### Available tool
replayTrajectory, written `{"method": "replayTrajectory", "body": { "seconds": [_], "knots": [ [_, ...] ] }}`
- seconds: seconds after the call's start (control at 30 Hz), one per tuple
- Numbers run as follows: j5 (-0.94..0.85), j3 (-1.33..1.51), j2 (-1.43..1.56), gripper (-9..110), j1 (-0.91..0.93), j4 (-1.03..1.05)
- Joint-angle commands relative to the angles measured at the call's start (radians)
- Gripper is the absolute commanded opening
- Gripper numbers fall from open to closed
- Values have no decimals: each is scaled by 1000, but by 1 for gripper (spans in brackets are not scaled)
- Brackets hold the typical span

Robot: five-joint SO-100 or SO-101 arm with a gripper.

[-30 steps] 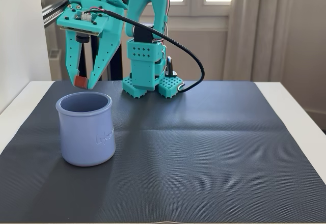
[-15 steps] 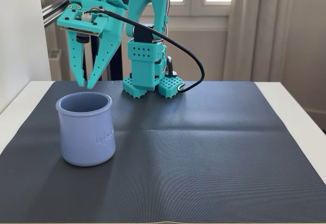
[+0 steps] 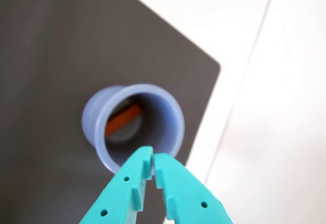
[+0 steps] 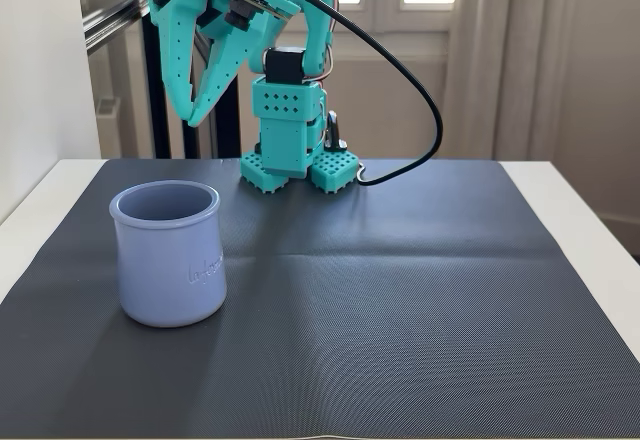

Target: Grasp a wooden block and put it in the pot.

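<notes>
Orange wooden block [image 3: 123, 120] in pot [image 3: 169, 113], below gripper [image 3: 153, 164]

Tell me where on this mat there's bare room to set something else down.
Most of the dark mat is bare: everything right of the pot across to the white table edge, plus the front strip. It is crowded only at the back, around the arm's base and its black cable. The gripper hangs above that corner.

In the fixed view the pot's [image 4: 167, 255] wall hid the wooden block [image 3: 123, 120]; the wrist view's six o'clock edge cropped the gripper [image 3: 153, 164].
</notes>
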Motion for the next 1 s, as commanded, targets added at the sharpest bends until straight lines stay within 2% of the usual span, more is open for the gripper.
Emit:
{"method": "replayTrajectory", "body": {
  "seconds": [0.0, 0.6, 0.97],
  "knots": [
    [-84, 72, 121, 0, -3, 2],
    [-601, 589, 635, 0, -279, -8],
    [-759, 850, 904, 0, -310, -8]
  ]
}}
